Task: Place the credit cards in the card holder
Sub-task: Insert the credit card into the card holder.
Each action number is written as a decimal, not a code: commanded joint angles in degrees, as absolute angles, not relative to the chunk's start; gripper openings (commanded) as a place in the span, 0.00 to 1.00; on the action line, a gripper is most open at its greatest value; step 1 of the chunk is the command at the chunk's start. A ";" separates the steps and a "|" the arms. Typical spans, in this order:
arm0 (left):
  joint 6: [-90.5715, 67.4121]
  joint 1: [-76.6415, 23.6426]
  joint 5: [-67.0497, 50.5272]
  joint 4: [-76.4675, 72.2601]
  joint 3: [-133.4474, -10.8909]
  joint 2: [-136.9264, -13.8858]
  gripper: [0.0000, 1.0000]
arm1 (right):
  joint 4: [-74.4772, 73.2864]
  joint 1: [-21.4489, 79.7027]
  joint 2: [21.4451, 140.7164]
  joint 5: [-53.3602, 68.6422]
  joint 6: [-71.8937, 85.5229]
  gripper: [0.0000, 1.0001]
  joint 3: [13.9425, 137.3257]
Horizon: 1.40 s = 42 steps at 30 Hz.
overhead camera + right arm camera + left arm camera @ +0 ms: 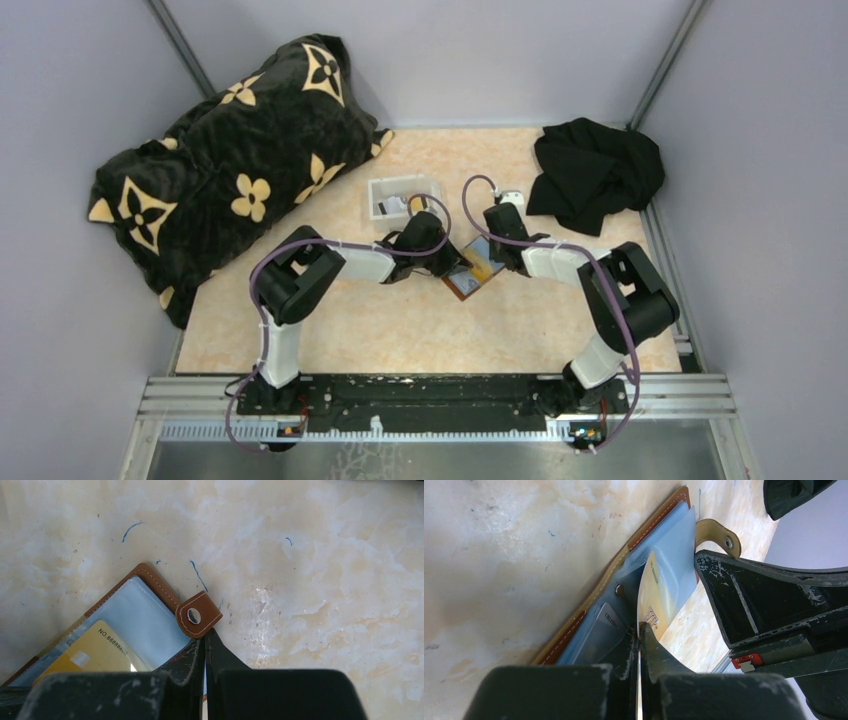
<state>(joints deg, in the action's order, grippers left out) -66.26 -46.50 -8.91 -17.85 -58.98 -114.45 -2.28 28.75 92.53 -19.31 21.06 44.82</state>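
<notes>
Card [659,590] pinched in L gripper [640,635], long axis aimed right into wallet [626,575] sleeve; R gripper [205,647] pressed together at tab [198,615].

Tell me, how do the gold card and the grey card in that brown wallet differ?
The gold card is pinched between the shut fingers of the left gripper; the grey card is in no grip. The gold card stands tilted up off the card holder, while the grey card lies flat inside one of its clear pockets. Both are thin rectangular cards at the opened holder.
</notes>
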 commanded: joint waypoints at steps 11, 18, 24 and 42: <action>-64.80 -47.59 -11.41 -8.42 -59.62 -119.74 0.00 | -4.74 28.92 95.89 -15.79 21.97 0.00 44.12; -66.65 -47.59 -11.90 -8.35 -53.92 -117.31 0.00 | -4.81 28.92 96.18 -15.69 22.04 0.00 44.78; -68.08 -47.64 -12.31 -6.23 -52.22 -114.88 0.00 | -5.00 28.92 96.22 -15.38 22.13 0.00 44.91; -74.26 -45.48 -14.14 -7.30 -50.51 -115.92 0.00 | -4.15 28.92 97.20 -14.10 21.89 0.00 44.89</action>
